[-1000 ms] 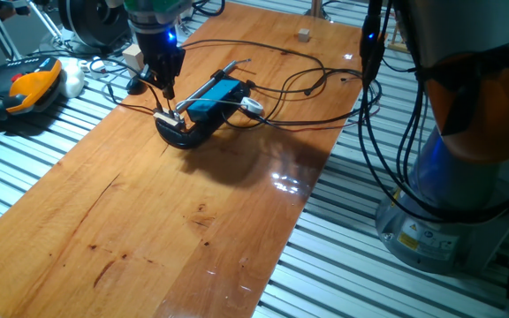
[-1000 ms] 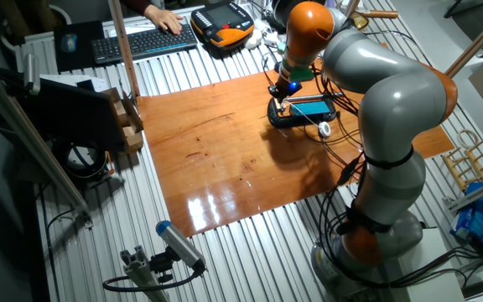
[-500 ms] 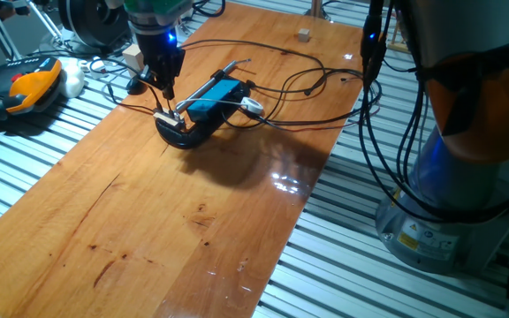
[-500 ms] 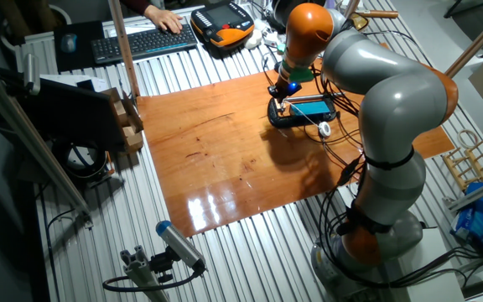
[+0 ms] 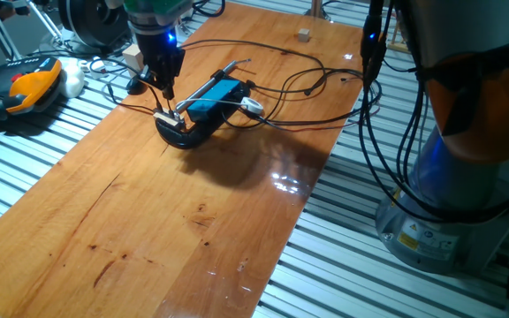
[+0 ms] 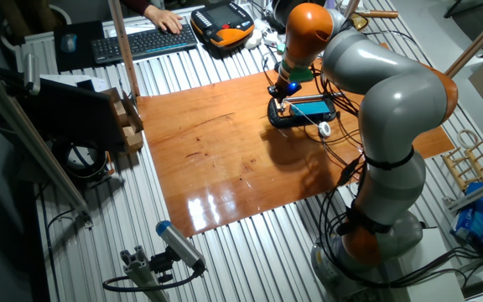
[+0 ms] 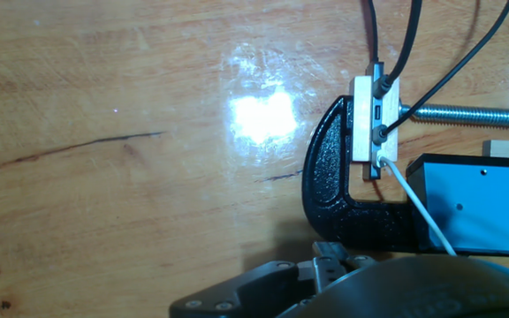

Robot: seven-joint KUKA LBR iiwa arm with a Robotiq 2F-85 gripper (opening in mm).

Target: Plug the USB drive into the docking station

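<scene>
The docking station (image 5: 216,95) is a slim grey bar with ports held in a black curved clamp (image 5: 182,132), with thin cables running off it. It also shows in the other fixed view (image 6: 311,108) and at the right of the hand view (image 7: 475,208). It sits between pale blocks, beside a bright-blue box. My gripper (image 5: 166,90) hangs just above the dock, fingers drawn together. In the hand view the fingertips (image 7: 323,261) meet at the bottom edge, holding nothing.
Black cables (image 5: 299,84) loop across the wooden table (image 5: 166,230) behind the dock, and a white cable (image 7: 414,208) crosses the blue box. An orange-and-black pendant (image 5: 26,87) lies off the table's left. A small wooden block (image 5: 304,34) sits at the far edge.
</scene>
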